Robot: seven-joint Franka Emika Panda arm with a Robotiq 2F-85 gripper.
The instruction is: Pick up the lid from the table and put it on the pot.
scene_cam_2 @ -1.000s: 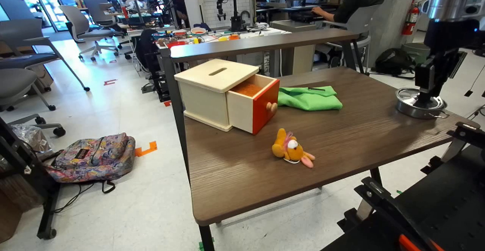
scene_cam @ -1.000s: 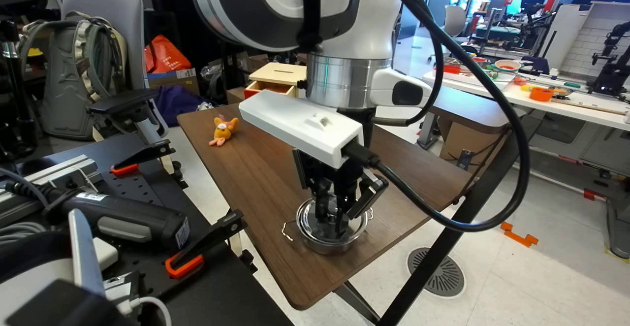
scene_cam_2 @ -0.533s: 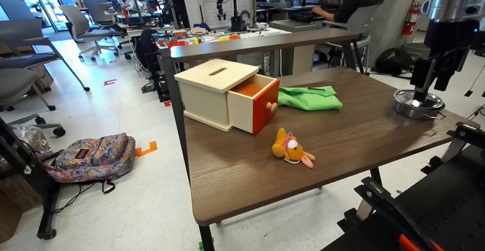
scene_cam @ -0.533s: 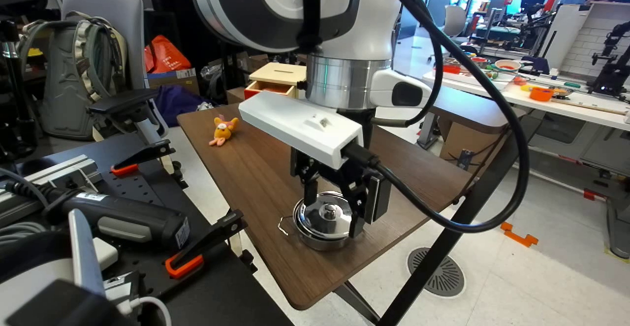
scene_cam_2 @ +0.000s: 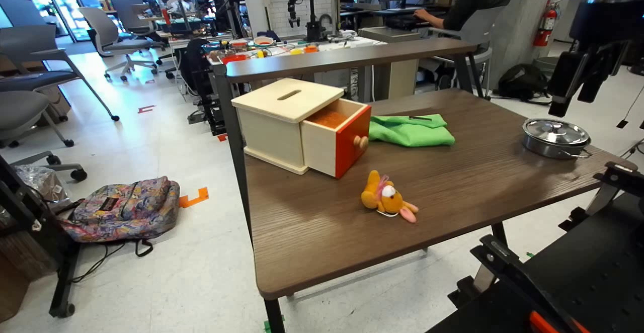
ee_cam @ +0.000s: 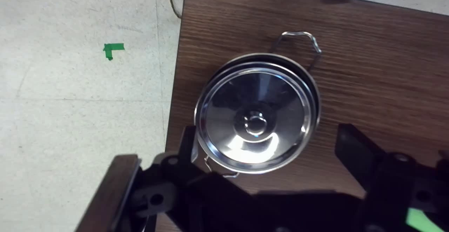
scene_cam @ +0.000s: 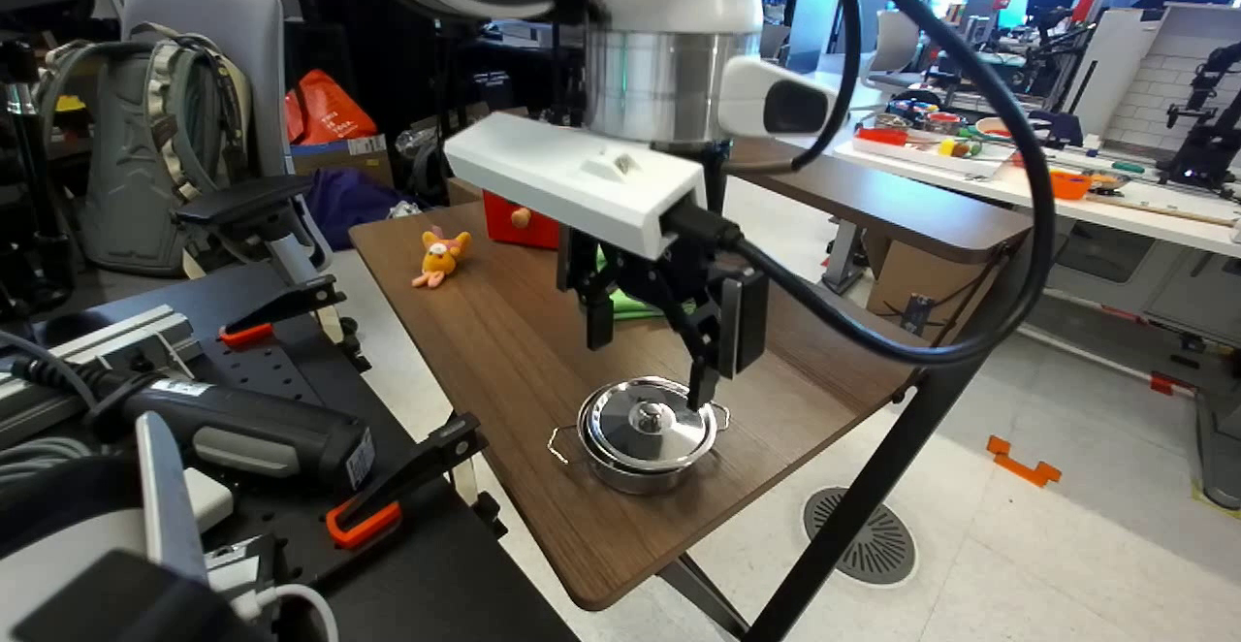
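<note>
The shiny steel lid (scene_cam: 625,433), with a round knob in its middle, rests on top of the steel pot (scene_cam: 640,480). In the wrist view the lid (ee_cam: 228,109) sits off-centre, and a dark crescent of the pot's opening shows along the far side under the pot rim (ee_cam: 257,54). Whether the lid is slightly tilted I cannot tell. My gripper (scene_cam: 650,365) hangs above the lid, apart from it, its jaws spread wide with nothing between them. In the wrist view the fingers (ee_cam: 356,148) stand on either side of the lid.
The pot stands near a corner of the brown table (scene_cam_2: 322,252). A wooden box (scene_cam_2: 271,132) with a pulled-out red drawer, a green cloth (scene_cam_2: 412,133) and an orange plush toy (scene_cam_2: 385,197) share the table. A dark bench (scene_cam: 427,564) with clamps runs alongside.
My gripper has let go of the lid's knob, spread its jaws and risen straight up. While it opened, the pot and lid shifted slightly; the lid has stayed on the pot.
</note>
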